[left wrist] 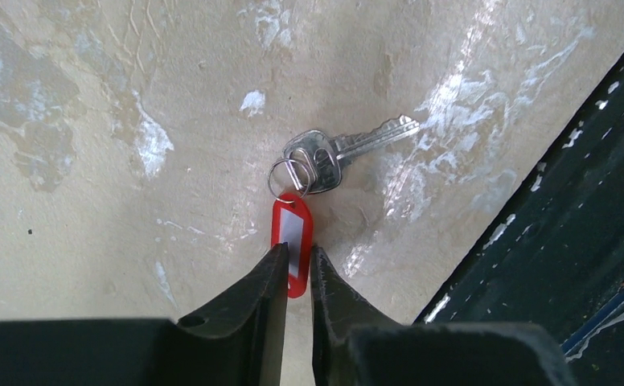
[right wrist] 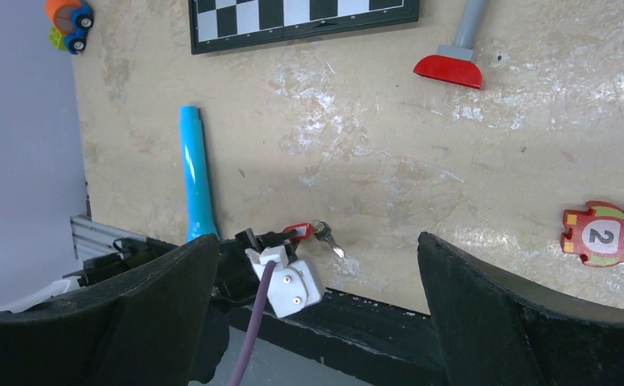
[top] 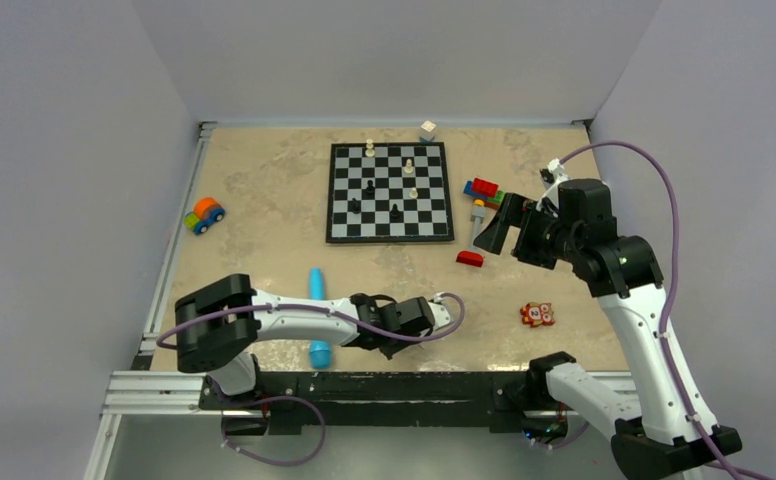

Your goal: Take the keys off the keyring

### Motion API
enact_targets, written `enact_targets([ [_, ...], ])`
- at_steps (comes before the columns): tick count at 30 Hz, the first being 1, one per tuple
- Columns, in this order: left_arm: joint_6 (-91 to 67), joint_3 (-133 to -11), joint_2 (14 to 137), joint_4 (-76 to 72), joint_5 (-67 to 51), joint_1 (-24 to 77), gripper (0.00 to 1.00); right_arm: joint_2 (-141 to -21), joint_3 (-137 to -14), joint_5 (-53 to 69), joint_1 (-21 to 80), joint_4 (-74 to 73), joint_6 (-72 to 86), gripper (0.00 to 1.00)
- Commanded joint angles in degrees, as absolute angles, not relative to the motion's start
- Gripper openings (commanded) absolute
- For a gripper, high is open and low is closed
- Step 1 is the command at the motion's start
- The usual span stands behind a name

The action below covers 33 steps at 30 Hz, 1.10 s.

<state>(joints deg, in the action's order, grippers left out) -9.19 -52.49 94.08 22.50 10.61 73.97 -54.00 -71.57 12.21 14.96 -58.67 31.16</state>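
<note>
The keyring is a red oblong tag with a white label point(left wrist: 293, 233) and a thin metal ring point(left wrist: 287, 174). It lies on the beige table close to the black front rail. Two silver keys hang on the ring, pointing up and right. My left gripper point(left wrist: 296, 256) is low at the front edge, shut on the tag's near end. In the top view the left gripper point(top: 389, 343) hides the tag and keys. My right gripper point(top: 496, 228) is open and empty, high above the right side. Its view shows the tag point(right wrist: 297, 232) and keys point(right wrist: 326, 238) far below, between its fingers point(right wrist: 172, 281).
A blue cylinder point(top: 318, 310) lies just left of my left wrist. A chessboard point(top: 389, 192) with several pieces sits at the back. A red block-headed toy point(top: 472, 252), coloured bricks point(top: 484, 189), an orange owl marked 2 point(top: 537, 315) and a toy car point(top: 204, 215) lie around.
</note>
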Motion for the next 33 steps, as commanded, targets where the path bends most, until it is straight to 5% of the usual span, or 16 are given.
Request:
enact_targets([
  [1,-7.92,-52.97,91.42,25.28,11.38,74.09,0.18,-53.27,-72.69,13.27,15.04,-56.82,30.68,0.98],
  [6,-7.33,-55.2,90.26,28.42,11.05,73.84,0.0,-53.17,-72.28,13.27,15.11,-56.29,30.98,0.98],
  [22,-3.36,-68.14,79.57,44.36,8.28,73.13,0.0,-54.34,-73.48,17.39,15.04,-53.53,30.57,0.98],
  [33,2.86,-81.1,71.18,52.8,5.13,72.62,0.0,-54.14,-74.48,39.58,14.98,-39.87,34.58,0.98],
])
